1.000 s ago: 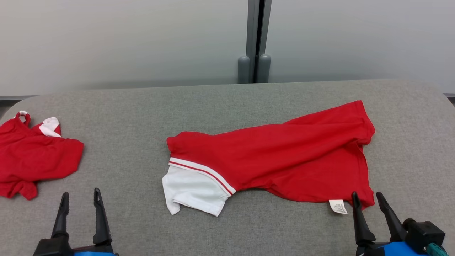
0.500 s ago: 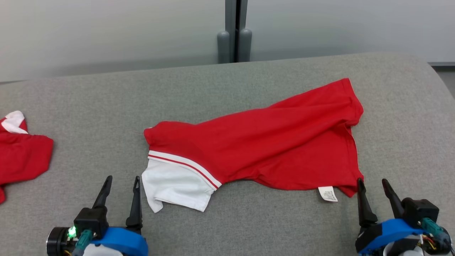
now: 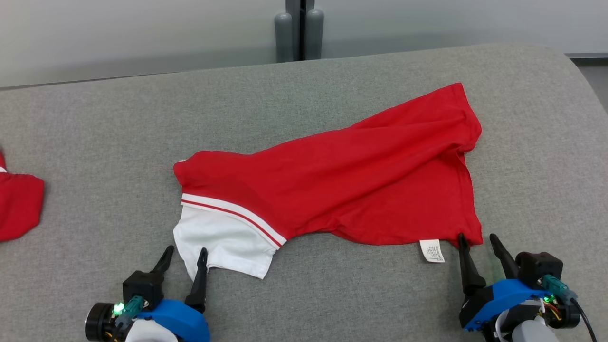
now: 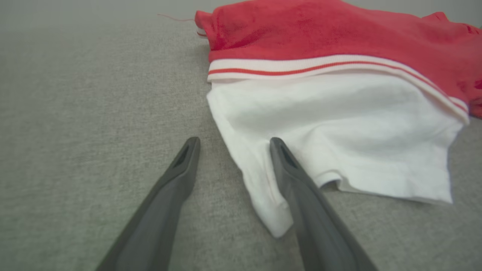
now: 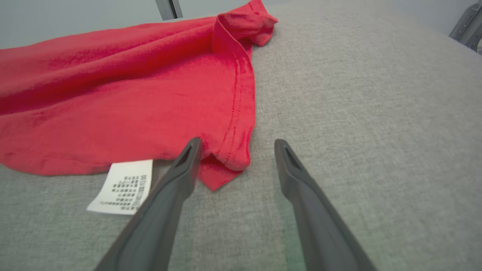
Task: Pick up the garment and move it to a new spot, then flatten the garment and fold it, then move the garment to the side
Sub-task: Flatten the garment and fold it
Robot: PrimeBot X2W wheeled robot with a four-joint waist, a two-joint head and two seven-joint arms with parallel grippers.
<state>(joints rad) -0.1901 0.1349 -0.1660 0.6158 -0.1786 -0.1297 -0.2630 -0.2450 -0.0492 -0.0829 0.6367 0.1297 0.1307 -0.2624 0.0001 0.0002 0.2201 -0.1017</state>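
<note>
Lengthwise, the shirt (image 3: 356, 185) is laid left to right on the grey pad (image 3: 332, 294), its right end angled farther away. Its white sleeve (image 3: 223, 240) is reached at the near left by the left gripper (image 3: 186, 249), and its near-right hem corner (image 3: 471, 232) by the right gripper (image 3: 476, 236). Both are held spread apart, empty.

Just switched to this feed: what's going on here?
The robot is set to grab the red shirt lying rumpled on the grey surface. Its open left gripper sits at the white sleeve corner, its open right gripper at the hem corner beside the care label. Nothing is gripped yet.
</note>
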